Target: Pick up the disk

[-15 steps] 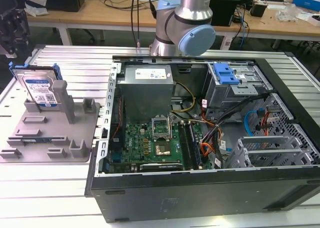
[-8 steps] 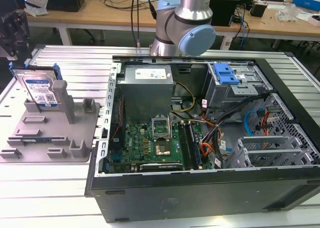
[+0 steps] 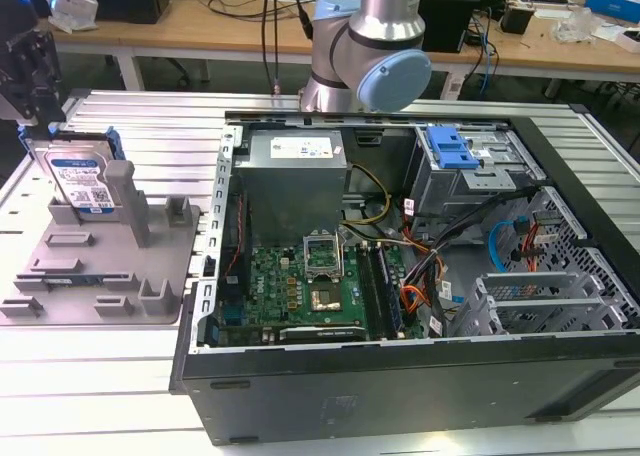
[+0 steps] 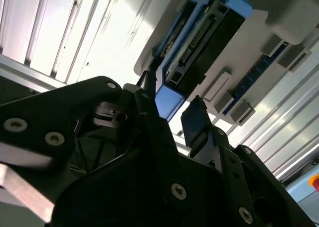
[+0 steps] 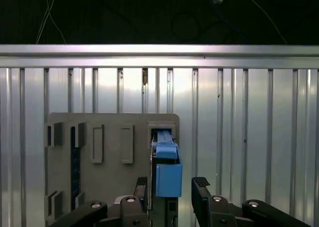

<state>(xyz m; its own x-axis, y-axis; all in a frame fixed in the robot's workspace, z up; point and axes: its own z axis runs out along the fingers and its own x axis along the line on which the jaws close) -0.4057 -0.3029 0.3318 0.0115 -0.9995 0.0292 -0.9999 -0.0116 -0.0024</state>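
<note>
The disk (image 3: 82, 181) stands on edge in a slot of the grey fixture (image 3: 100, 266) at the exterior view's left, its blue-and-white label facing out and a blue frame along its edges. My gripper (image 3: 42, 124) hangs just above its top edge. In both wrist views the blue-framed top of the disk (image 5: 167, 174) (image 4: 199, 43) lies between my two black fingers. My gripper (image 5: 172, 187) (image 4: 172, 112) is open. One finger (image 5: 142, 187) is close beside the frame and the other finger (image 5: 201, 188) stands a little apart from it.
The fixture carries upright grey posts (image 3: 128, 201) right beside the disk. An open computer case (image 3: 400, 276) takes up the table's middle and right, with a blue drive-bay latch (image 3: 449, 148) inside. The arm's base (image 3: 365, 56) rises behind the case. The slotted metal table (image 3: 90, 376) lies in front.
</note>
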